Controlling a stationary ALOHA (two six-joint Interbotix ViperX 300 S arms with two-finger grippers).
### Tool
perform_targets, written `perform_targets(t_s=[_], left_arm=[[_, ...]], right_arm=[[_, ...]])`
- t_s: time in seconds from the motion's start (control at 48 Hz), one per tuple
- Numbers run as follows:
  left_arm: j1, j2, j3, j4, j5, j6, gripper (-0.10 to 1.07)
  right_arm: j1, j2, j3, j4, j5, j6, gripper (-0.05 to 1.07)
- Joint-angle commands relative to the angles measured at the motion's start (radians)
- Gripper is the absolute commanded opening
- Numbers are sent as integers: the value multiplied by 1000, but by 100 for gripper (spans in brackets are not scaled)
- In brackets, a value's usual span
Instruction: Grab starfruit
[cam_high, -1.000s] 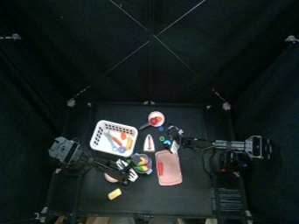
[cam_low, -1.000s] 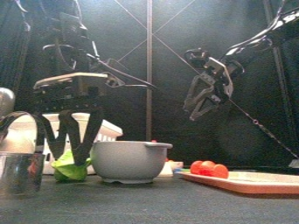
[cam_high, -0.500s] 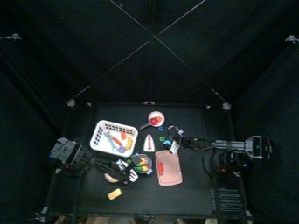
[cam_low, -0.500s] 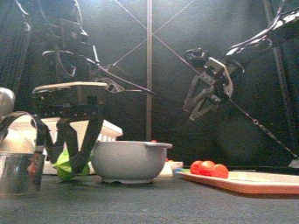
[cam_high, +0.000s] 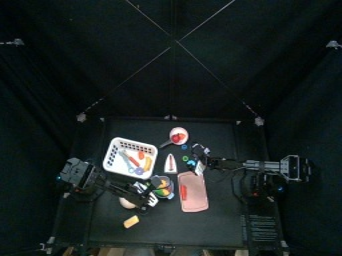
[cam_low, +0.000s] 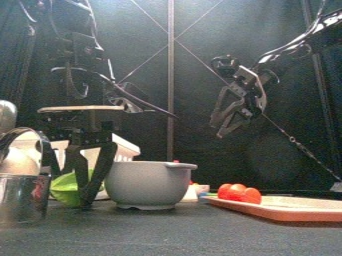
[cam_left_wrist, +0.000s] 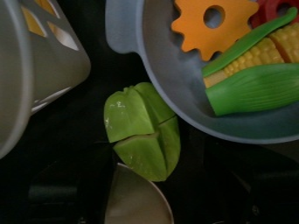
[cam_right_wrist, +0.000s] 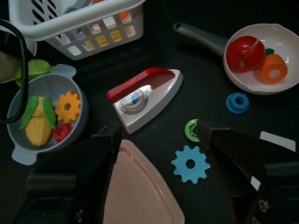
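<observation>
The left gripper (cam_low: 76, 150) is seen spread wide, its jaws straddling the green starfruit (cam_left_wrist: 142, 131), which lies directly beneath it on the table, beside the grey bowl (cam_left_wrist: 198, 79) of toy corn. Nothing is held. The right gripper (cam_low: 234, 108) hangs raised and apart; its jaws appear parted. No legible writing can be made out.

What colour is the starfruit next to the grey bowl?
The starfruit is bright green. The left wrist view shows it best.
</observation>
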Motion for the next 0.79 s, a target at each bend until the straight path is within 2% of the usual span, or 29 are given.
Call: perform_targets(t_s=[0.0, 0.333, 0.562, 0.771], left_arm=[[3, -11, -23, 2, 0, -2, 94], [3, -35, -23, -11, 2, 5, 74], [-5, -100, -18, -29, 3, 8, 73], [-5, -130, -2, -32, 51, 5, 73]], right_arm=[[2, -12, -8, 0, -8, -2, 98], [2, -11, -5, -2, -8, -2, 98], [2, -11, -3, 0, -8, -2, 98], [5, -11, -5, -2, -6, -2, 98]])
